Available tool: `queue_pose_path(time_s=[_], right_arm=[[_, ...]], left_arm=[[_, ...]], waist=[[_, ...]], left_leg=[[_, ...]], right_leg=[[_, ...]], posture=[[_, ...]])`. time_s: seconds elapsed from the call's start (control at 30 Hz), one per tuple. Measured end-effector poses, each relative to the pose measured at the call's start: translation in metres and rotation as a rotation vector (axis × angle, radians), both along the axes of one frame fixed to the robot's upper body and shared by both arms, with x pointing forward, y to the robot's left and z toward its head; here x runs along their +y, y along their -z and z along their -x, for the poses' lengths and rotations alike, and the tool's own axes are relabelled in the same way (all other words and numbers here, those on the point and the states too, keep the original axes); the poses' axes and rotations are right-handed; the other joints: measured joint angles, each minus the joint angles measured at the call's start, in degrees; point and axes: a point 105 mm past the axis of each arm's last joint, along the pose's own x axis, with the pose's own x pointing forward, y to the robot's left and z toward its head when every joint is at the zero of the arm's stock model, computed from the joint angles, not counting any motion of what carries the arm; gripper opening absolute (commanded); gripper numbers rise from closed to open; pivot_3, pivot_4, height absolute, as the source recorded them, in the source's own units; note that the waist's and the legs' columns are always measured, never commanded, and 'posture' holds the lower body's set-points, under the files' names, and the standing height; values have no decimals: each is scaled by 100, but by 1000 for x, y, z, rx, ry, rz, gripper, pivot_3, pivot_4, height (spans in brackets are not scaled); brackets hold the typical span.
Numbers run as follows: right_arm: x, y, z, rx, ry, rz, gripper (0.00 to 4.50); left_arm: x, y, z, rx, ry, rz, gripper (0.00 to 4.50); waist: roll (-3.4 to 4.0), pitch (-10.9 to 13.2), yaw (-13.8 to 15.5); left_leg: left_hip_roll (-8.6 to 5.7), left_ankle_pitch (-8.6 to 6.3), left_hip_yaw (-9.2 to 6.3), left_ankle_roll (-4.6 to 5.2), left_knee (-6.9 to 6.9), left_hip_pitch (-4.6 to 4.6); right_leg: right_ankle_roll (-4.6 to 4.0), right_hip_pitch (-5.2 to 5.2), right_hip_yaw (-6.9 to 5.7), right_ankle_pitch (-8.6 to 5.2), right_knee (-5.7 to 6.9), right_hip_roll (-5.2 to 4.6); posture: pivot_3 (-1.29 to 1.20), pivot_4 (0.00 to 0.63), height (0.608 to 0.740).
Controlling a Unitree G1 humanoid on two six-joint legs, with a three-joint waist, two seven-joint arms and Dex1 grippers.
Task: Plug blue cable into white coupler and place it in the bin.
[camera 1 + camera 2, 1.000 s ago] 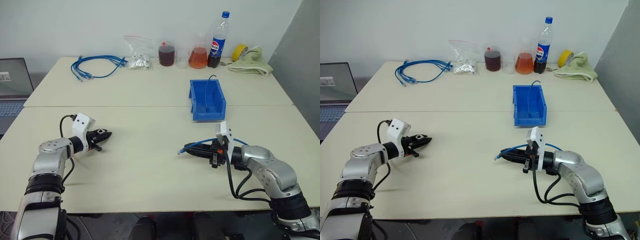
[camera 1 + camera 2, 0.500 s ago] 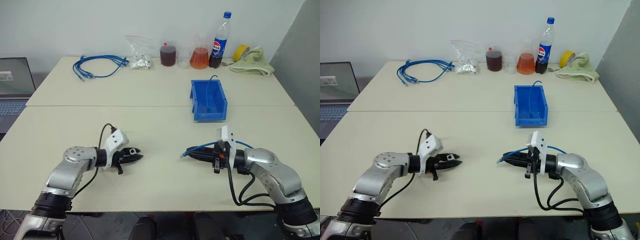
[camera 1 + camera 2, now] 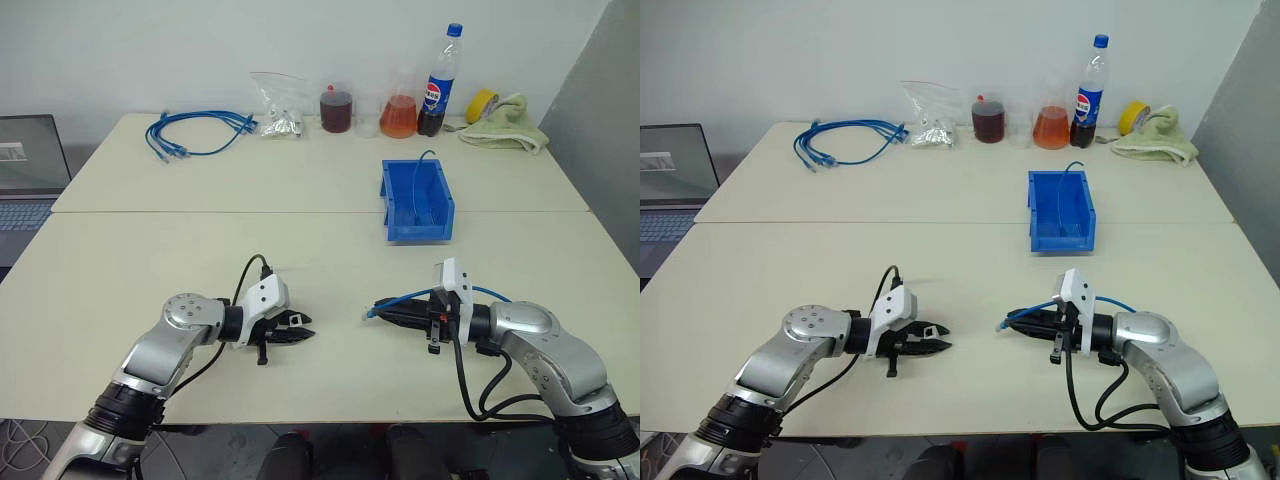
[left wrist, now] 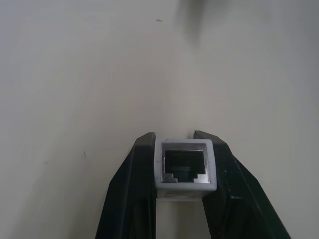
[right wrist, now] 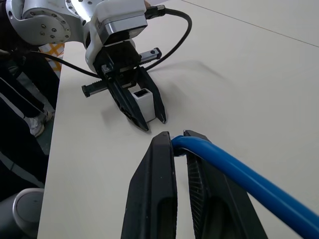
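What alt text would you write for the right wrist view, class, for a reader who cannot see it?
The right pincer is shut on the blue cable. Facing it, apart, the left pincer grips the white coupler above the cream table.

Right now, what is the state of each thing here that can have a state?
left gripper: shut on the white coupler
white coupler: held, socket empty
right gripper: shut on the blue cable
blue cable: held, not yet plugged in
bin: upright on the table, a thin cable inside
cola bottle: upright, capped
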Motion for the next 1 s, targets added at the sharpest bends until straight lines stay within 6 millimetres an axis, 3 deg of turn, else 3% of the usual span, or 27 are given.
queue_pose_path(time_s=[0.4,0.47,1.0], right_arm=[[1,-1,1,-12,10,3,36],[0,-1,2,-11,10,5,36],[0,-1,2,-10,10,7,36]], left_arm=[[-10,4,3,-36,56,11,822],[-9,5,3,-31,56,12,1529],[-14,7,6,3,102,34,4455]], waist=[[0,0,1],[0,0,1],[3,-2,11]], left_leg=[[0,0,-1,0,1,1],[0,0,-1,0,0,2],[0,1,-4,2,6,20]], right_leg=[[0,2,-1,0,0,0],[0,2,-1,0,0,0],[1,30,-14,0,2,1]], posture=[[0,150,740],[0,150,740],[0,150,740]])
